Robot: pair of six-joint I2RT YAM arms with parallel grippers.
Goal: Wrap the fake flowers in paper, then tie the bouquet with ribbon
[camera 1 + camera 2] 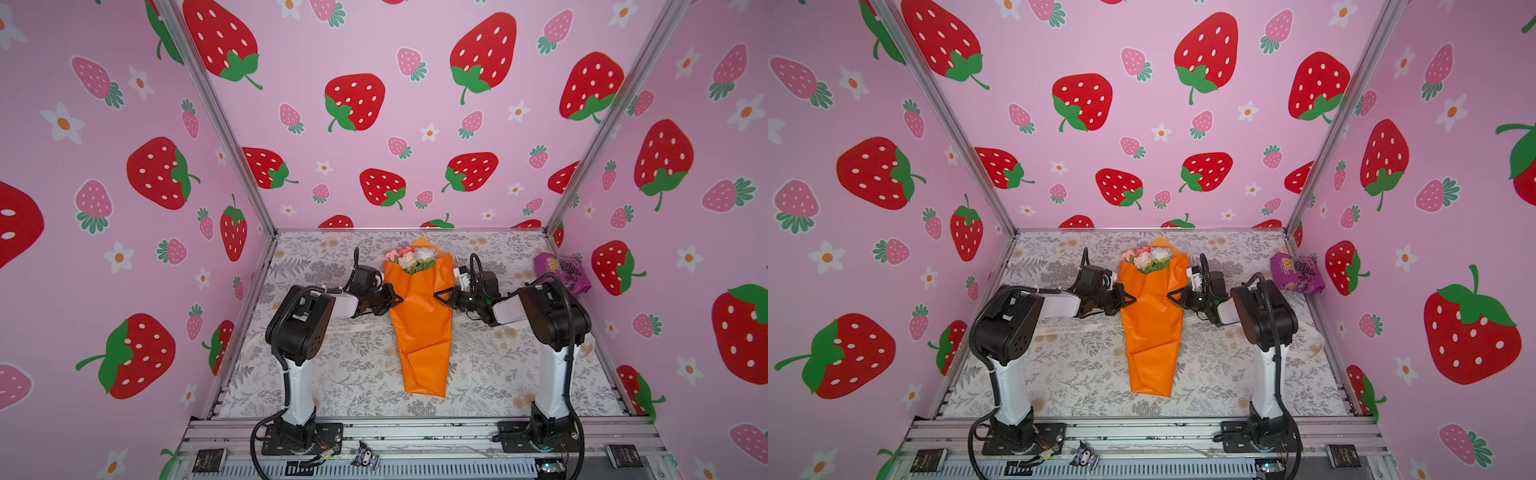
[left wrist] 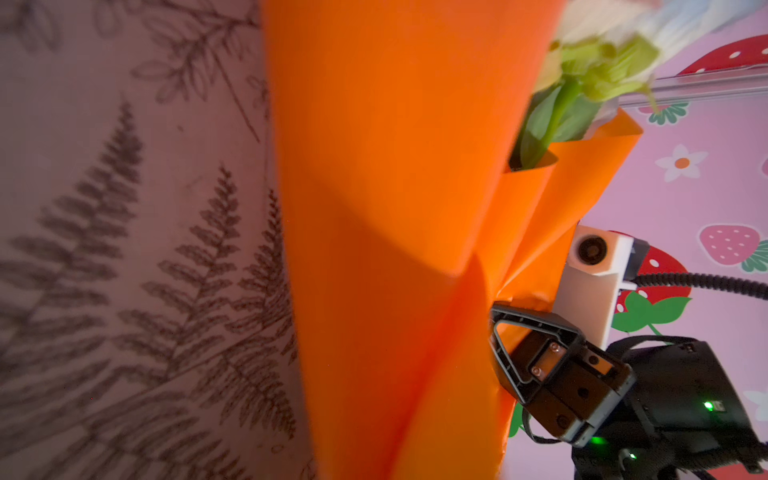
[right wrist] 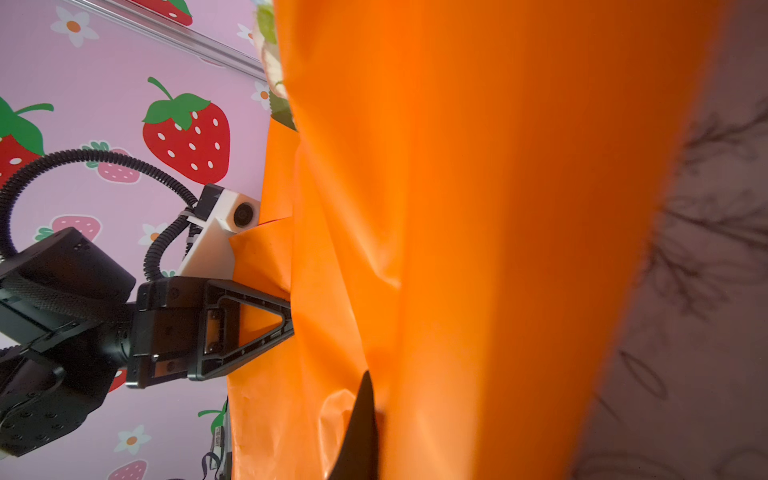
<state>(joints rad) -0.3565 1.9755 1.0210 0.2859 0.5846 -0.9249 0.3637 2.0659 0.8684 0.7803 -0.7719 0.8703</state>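
Observation:
The bouquet of fake flowers (image 1: 422,332) (image 1: 1152,332) lies lengthwise mid-table, a cone of glossy orange wrapping paper with pink, white and lilac roses (image 1: 411,258) at its far end. My left gripper (image 1: 397,298) (image 1: 1132,298) is shut on the paper's left edge, about a third of the way down from the blooms. My right gripper (image 1: 437,296) (image 1: 1171,296) is shut on the right edge, directly opposite. The right wrist view shows the left gripper (image 3: 289,316) pinching a paper fold. In the left wrist view the right gripper (image 2: 495,320) does the same.
A cream ribbon (image 1: 345,328) (image 1: 1065,330) with printed lettering lies flat across the table, passing under the bouquet. A purple snack packet (image 1: 561,272) (image 1: 1296,274) sits at the far right by the wall. Strawberry-print walls close in three sides.

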